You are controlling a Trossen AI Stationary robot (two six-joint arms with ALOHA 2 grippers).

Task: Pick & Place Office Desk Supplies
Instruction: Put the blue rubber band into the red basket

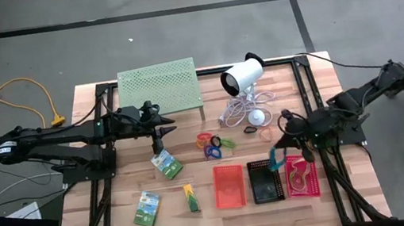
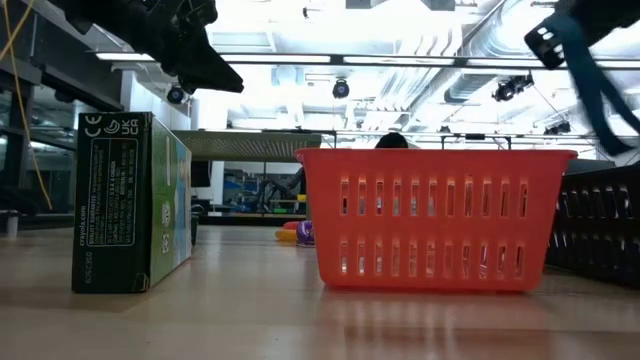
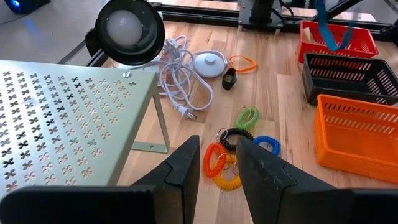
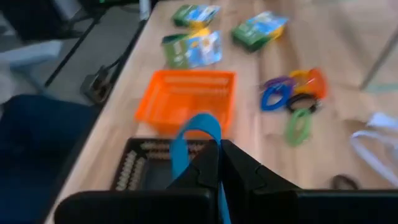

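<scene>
wooden counter [image 1: 226, 221] under both arms; grey floor around it.

nearest edge: three green packs are seen lying loose on the bare wood, [image 1: 146, 209], [image 1: 191, 198] and [image 1: 166, 164]; none is in a basket. beside them a row of three baskets is set: red basket [image 1: 228, 185], black basket [image 1: 264, 181], pink basket [image 1: 301, 177]. red and black baskets appear empty; a pale loop [image 1: 299, 172] is seen inside the pink one, judged as already placed.

right tool [image 1: 276, 154] is held above the black/pink baskets, pinched shut on a blue band [image 4: 186, 146] that hangs from it; judged as mid-delivery, not yet released.

farther in: cluster of coloured loops [image 1: 213, 143] left unsorted on the wood. left tool [image 1: 159, 145] is held over the counter between packs and loops, fingers part-way apart, nothing between them.

judged: early stage; most items remain.
</scene>
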